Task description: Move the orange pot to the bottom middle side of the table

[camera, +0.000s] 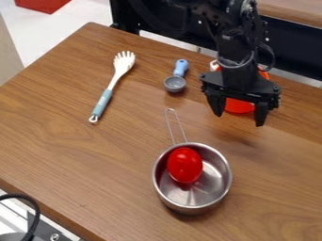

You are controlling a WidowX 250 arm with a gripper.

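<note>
Two fingers of the gripper [239,118] stood wide apart, with the orange pot [239,107] behind and partly between them, near the far edge of the table [63,136]. Contact could not be judged. Wood stretched from the metal saucepan [211,190], a red object [185,164] inside it, to the lower-left edge. The scoop [175,84] and pasta server [103,100] lay left of the pot in view.

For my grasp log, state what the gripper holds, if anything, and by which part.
Nothing is held: the gripper is open near the orange pot.
</note>
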